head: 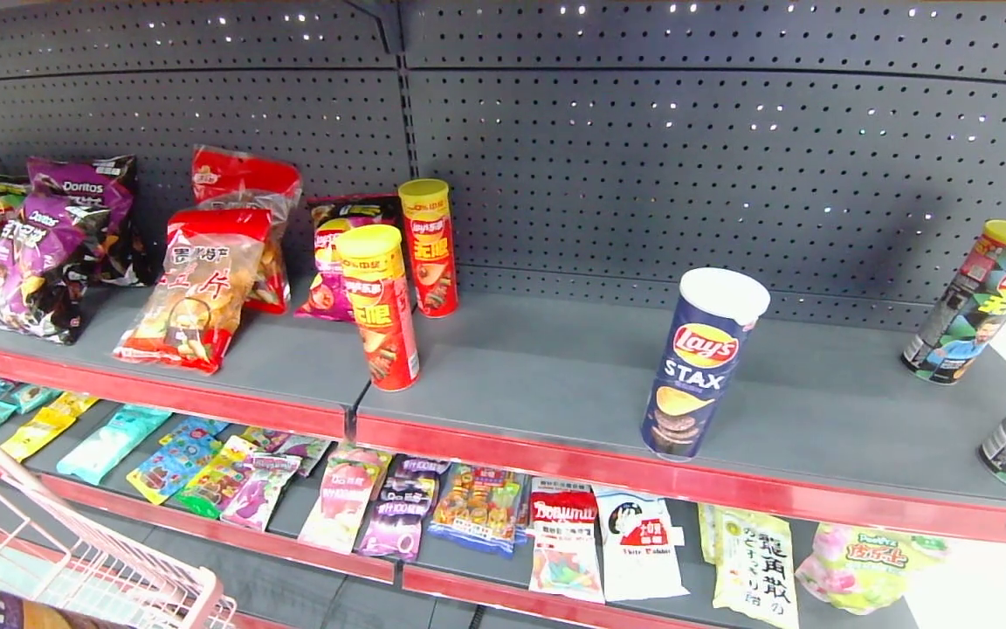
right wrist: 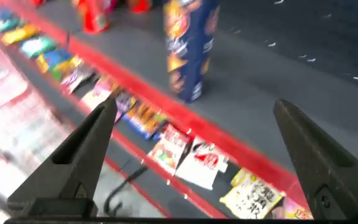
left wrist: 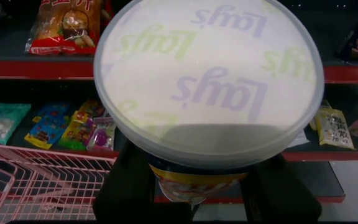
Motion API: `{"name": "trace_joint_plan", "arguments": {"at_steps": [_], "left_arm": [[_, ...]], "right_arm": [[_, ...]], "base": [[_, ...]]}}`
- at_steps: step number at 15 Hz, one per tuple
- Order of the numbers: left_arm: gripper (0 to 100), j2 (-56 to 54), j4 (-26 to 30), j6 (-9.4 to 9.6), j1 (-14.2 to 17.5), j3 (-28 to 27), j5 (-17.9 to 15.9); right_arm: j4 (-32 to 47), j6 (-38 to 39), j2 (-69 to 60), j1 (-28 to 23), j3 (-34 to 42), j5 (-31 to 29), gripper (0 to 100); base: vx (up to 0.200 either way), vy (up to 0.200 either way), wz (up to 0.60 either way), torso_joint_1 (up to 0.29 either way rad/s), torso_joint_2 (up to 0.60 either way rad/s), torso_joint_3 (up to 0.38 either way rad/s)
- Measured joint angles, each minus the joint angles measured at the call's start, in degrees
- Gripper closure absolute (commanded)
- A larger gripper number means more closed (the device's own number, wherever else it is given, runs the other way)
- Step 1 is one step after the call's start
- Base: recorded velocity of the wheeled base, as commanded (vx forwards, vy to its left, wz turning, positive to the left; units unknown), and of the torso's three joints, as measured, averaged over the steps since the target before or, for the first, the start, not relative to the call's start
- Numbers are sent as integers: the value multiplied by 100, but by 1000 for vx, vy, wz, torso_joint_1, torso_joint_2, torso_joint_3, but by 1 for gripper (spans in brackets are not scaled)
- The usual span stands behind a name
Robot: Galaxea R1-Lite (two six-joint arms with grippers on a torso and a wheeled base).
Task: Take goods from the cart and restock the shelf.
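The left claw grips a blue cardboard chip can with a white plastic lid, upright at frame centre. The grey metal shelf lies straight ahead. The right claw hangs open, empty.

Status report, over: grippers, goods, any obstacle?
Left gripper shut on blue chip can with white lid. Right gripper open, empty. Tall blue chip can upright at front of grey shelf, bare shelf either side.
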Motion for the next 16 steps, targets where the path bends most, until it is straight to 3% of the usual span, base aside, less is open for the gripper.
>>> {"name": "trace_joint_plan", "arguments": {"at_steps": [2, 4, 7, 11, 13, 16], "left_arm": [[100, 11, 0, -2, 0, 44, 0], [100, 24, -5, -4, -5, 77, -13], [100, 101, -46, -6, -9, 83, -13], [100, 377, -510, -4, -9, 55, -11], [100, 551, -712, -4, -5, 71, -9], [100, 652, -720, 2, -7, 83, -9]], "right_arm": [[280, -280, -434, 129, 280, -443, 0], [396, -384, -1151, -63, 794, -1449, 0], [215, -110, -2360, -345, 1877, -2442, 0], [61, 1083, -2975, -483, 2348, -2444, 0], [15, 934, -3066, -491, 2389, -3245, 0], [-43, 761, -3113, -491, 2422, -3291, 0]], "base": [[0, 0, 0, 0, 0, 0], [0, 0, 0, 0, 0, 0], [0, 0, 0, 0, 0, 0], [0, 0, 0, 0, 0, 0], [0, 0, 0, 0, 0, 0], [0, 0, 0, 0, 0, 0]]}}
